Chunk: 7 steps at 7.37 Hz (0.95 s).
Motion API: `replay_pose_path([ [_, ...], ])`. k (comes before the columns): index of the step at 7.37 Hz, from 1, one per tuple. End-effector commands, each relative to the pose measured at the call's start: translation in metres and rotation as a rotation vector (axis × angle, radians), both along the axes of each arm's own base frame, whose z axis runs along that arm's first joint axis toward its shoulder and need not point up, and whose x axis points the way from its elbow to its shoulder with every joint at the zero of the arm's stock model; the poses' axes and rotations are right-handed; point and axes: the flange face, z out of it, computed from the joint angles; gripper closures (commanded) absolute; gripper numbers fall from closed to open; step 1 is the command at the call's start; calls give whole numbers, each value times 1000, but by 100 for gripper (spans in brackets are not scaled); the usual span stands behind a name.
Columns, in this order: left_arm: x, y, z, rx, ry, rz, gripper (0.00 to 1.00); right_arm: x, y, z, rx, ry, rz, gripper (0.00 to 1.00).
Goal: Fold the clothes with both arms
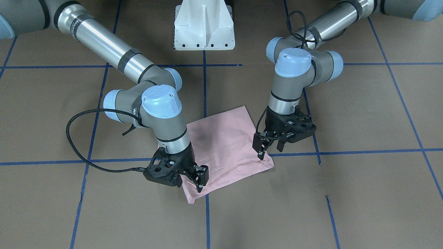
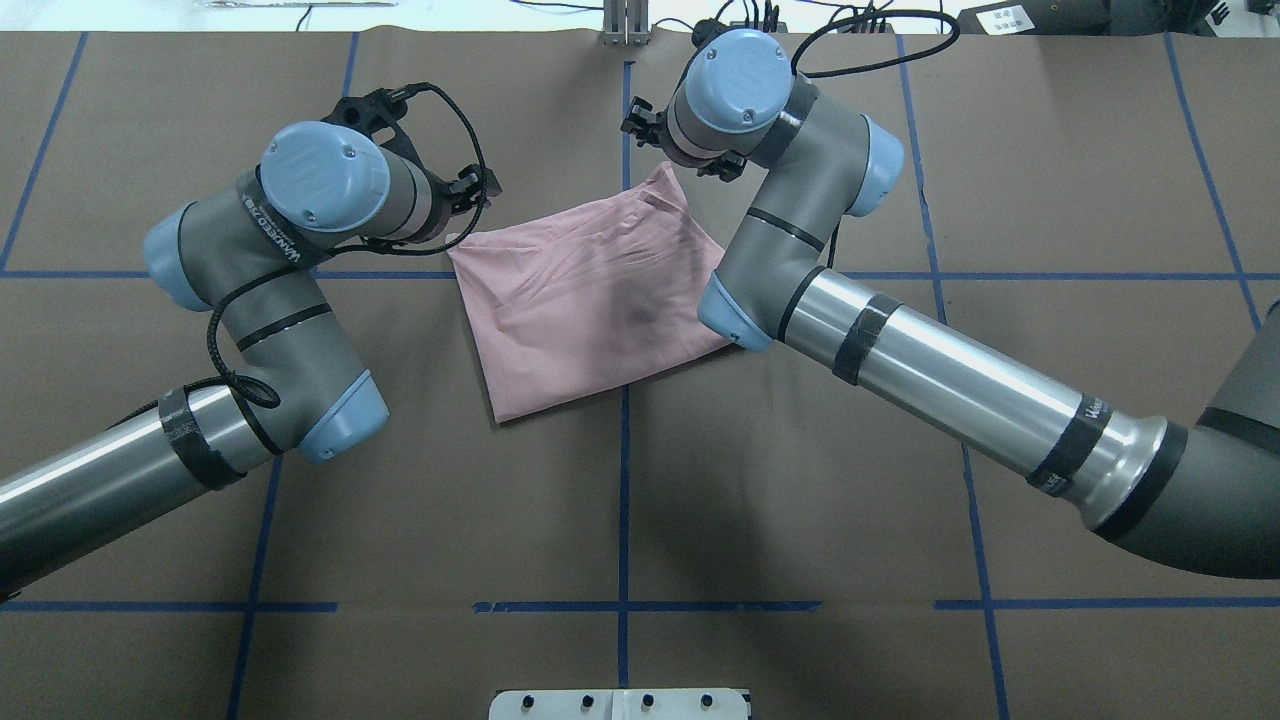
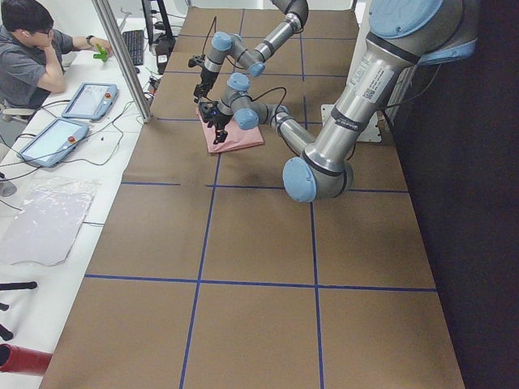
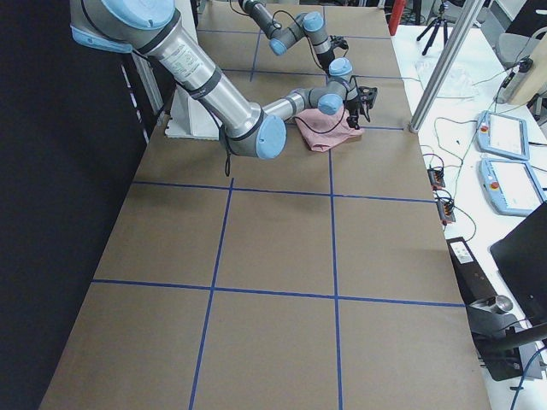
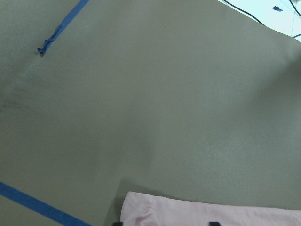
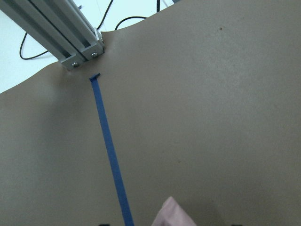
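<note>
Since the T-shirt [image 1: 225, 145] already lies as a squarish pink packet on the table [image 1: 346, 200], plain side up, the step in hand looks like drawing both open hands away from the finished fold. The left hand [image 1: 270, 153] stands over one corner with its jaws apart, both fingertips clear of the cloth, gripping nothing. The right hand [image 1: 199, 183] tips over the neighbouring corner. Its wrist view shows a tip of pink between fingers that seem spread, so it too appears empty.

To do this well, each hand should stay open until no layers lie between its fingers. Both should then draw back without dragging the cloth. Beyond the right hand are a blue tape line [image 6: 110, 155] and a metal post [image 6: 70, 40]; behind both hands stands a white pedestal [image 1: 204, 31]. The likeliest hindrance is the right arm [image 2: 900, 340], whose joint overhangs the cloth behind its hand.
</note>
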Motion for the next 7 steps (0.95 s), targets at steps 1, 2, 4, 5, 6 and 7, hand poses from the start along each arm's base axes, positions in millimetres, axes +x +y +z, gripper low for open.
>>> replay_pose_path([
  [1, -22, -12, 3, 53, -35, 55, 0, 40, -28, 12, 39, 68, -72, 0],
  [2, -61, -21, 8, 94, -50, 94, 0, 56, -30, 12, 52, 144, -145, 0],
  [4, -171, -36, 41, 196, -123, 209, 0, 165, -24, 79, 100, 238, -330, 0],
  [5, -215, -41, 63, 249, -183, 256, 0, 240, -17, 130, 124, 236, -393, 0],
  [6, -258, -38, 91, 279, -229, 307, 0, 304, -10, 179, 142, 234, -459, 0],
  [7, -310, -34, 120, 305, -282, 345, 0, 358, -11, 211, 170, 258, -522, 0],
])
